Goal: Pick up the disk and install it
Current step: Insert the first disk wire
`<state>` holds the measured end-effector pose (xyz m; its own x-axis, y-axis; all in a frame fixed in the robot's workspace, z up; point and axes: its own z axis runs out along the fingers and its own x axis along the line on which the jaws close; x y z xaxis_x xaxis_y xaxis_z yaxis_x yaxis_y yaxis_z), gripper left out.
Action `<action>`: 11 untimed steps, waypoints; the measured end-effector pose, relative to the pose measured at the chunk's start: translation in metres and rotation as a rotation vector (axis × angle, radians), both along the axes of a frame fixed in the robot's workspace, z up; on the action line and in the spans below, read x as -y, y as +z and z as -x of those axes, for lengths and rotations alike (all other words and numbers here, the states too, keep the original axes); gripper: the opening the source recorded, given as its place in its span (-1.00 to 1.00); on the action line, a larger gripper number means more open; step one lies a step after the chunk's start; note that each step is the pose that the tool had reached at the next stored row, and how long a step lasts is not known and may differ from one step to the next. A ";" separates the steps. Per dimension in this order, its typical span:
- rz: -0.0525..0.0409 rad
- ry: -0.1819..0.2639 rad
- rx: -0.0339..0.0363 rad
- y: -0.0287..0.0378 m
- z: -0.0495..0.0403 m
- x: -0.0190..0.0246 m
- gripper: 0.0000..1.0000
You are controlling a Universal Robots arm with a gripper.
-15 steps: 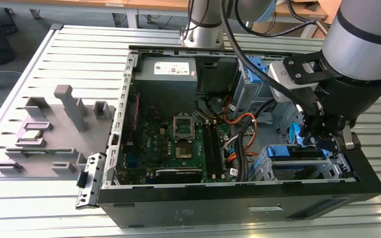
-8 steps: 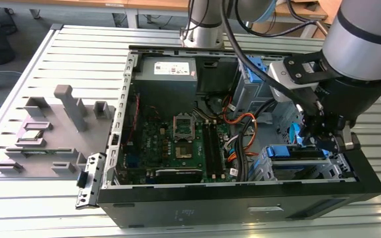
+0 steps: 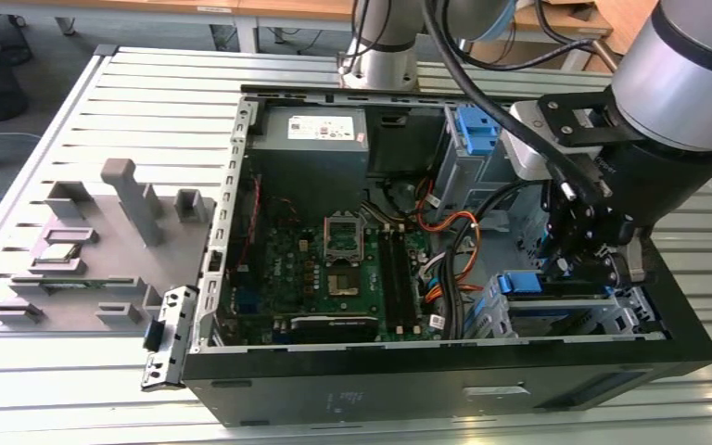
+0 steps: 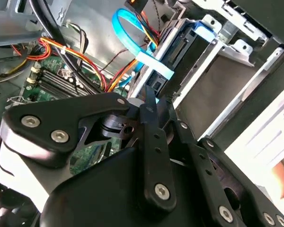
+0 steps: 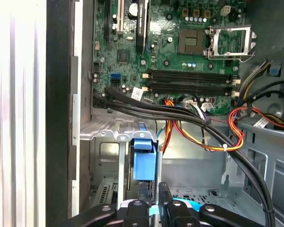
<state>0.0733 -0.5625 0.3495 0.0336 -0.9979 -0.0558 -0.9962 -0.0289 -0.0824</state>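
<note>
Your disk (image 5: 144, 163) stands on edge in the drive cage (image 3: 634, 298). The first wrist view shows the fingers (image 5: 164, 201) drawn nearly together at its end — gripping or just touching, you can't tell. The exterior view places that cage in the case (image 3: 455, 399) corner, exterior view's right.

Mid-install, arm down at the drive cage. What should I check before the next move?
1. Disk standing on edge in the drive cage: ok.
2. Disk pushed fully home: cannot tell.
3. Gripper lined up at the disk's end: ok.
4. Light blue cable away from the gripper: not ok, it runs right up to it.
5. Black cables off the disk: ok.
</note>
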 end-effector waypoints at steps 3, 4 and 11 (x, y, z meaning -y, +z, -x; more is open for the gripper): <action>0.0000 0.000 -0.0009 0.0000 0.0000 0.0000 -0.53; -0.0001 0.000 -0.0011 0.0000 0.0000 0.0000 -0.53; 0.0000 -0.058 -0.0014 -0.0003 -0.0003 0.0000 -0.53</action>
